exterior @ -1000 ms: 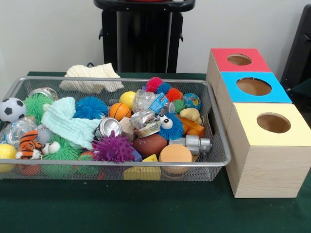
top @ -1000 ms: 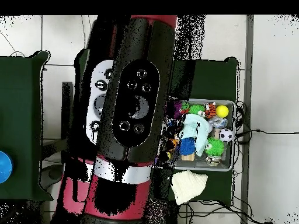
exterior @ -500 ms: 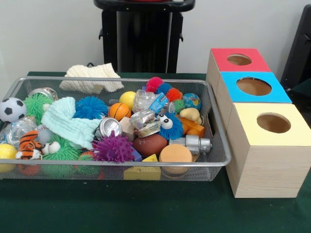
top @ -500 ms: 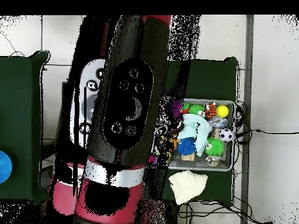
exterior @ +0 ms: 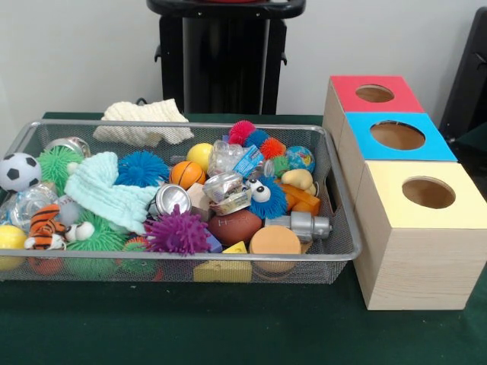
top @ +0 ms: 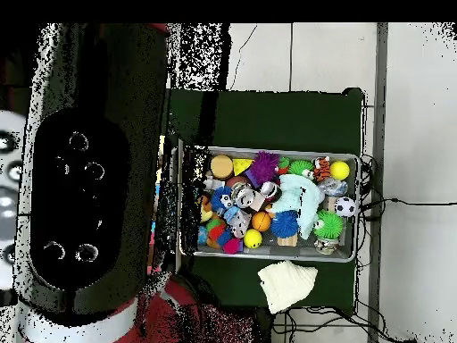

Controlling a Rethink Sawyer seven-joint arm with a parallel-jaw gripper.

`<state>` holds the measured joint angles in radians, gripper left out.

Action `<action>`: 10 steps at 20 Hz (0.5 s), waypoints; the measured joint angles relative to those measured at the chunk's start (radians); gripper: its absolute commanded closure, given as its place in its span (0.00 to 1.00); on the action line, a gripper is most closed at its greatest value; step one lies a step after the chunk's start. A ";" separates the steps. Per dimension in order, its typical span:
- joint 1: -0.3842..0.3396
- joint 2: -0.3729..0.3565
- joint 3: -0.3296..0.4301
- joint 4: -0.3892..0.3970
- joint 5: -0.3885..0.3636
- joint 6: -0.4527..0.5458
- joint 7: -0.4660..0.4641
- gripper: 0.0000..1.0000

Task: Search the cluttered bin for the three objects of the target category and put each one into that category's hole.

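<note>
- Wire bin (exterior: 346,255) sits on the green table (exterior: 228,327), packed w/ toys
- Three wood boxes stand just right of the bin in the front view, side by side: red-top box (exterior: 346,95) at the back, blue-top box (exterior: 365,144) in the middle, yellow-top box (exterior: 396,201) nearest. Each has a round hole on top
- In the bin, left side: soccer ball (exterior: 18,171), tiger toy (exterior: 47,226), green spiky ball (exterior: 57,163), yellow ball (exterior: 11,237) at the front corner
- Pale mint cloth (exterior: 106,194) lies over the toys, w/ a blue spiky ball (exterior: 141,168) just behind it
- Middle: small basketball (exterior: 186,174), shiny can (exterior: 169,200), purple spiky ball (exterior: 176,232), brown football (exterior: 234,226)
- Blue fuzzy toy w/ big eyes (exterior: 266,198) sits beside the football; a silver metal part (exterior: 303,226) and an orange round sponge (exterior: 275,242) are in the front right corner
- Little globe ball (exterior: 300,157) is near the back right
- White knit cloth (exterior: 144,122) lies on the table behind the bin, outside it
- Overhead view: the big black and red arm (top: 85,196) fills the left side, beside the bin (top: 353,259); white cloth (top: 287,284) shows below the bin
- Gripper can't be seen in either view, so can't tell if the jaws are open or closed
- Nothing is being held; all the toys are in the bin
</note>
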<state>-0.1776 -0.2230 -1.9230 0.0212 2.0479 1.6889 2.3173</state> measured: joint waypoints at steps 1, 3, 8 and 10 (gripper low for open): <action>0.002 -0.011 -0.016 0.000 0.010 -0.028 -0.008 1.00; 0.006 -0.028 -0.040 0.000 0.024 -0.079 -0.023 1.00; 0.018 -0.059 -0.067 0.000 0.026 -0.288 -0.091 1.00; 0.020 -0.062 -0.069 0.001 0.024 -0.330 -0.102 1.00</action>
<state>-0.1573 -0.2845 -1.9920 0.0217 2.0720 1.3593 2.2149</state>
